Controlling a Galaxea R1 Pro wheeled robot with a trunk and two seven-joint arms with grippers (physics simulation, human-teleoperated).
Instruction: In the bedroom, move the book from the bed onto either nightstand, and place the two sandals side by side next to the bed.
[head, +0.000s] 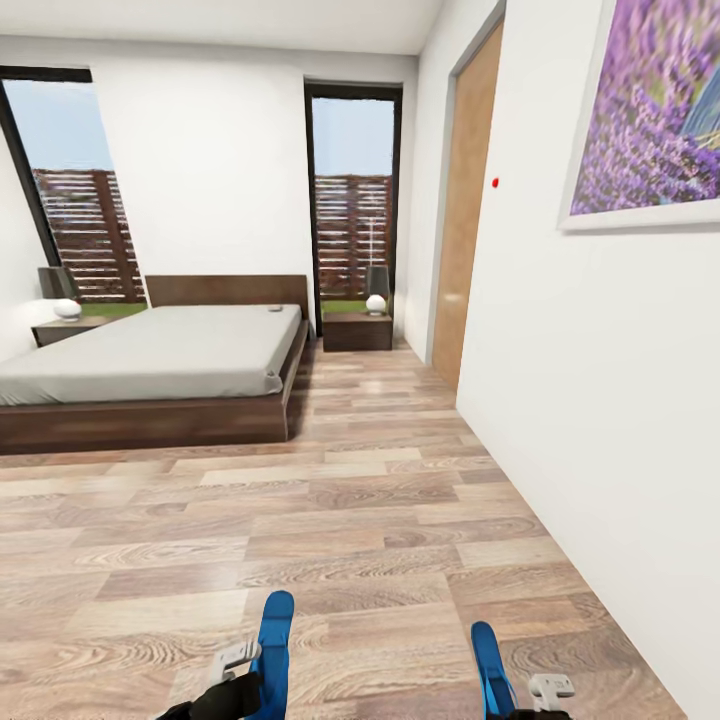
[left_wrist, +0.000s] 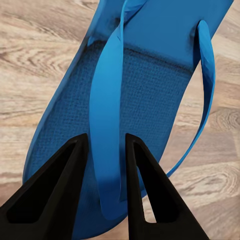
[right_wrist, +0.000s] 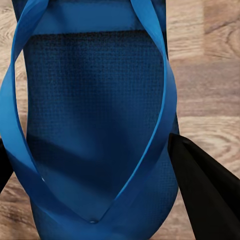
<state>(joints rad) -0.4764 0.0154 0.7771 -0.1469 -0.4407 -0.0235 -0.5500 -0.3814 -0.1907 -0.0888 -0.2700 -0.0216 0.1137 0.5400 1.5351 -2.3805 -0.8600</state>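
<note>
Clearly both fingers (left_wrist: 104, 190) (right_wrist: 90, 200) grip sandals: left sandal (left_wrist: 145, 90), right sandal (right_wrist: 95, 115).

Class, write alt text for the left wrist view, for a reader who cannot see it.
Two black gripper fingers close on one strap of a bright blue flat rubber sandal, its textured footbed facing the camera. Behind the sandal lies a brown wood-plank floor.

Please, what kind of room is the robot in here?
Most likely a bedroom: a large low bed with a grey mattress stands against the far wall, with a nightstand carrying a lamp on each side.
</note>
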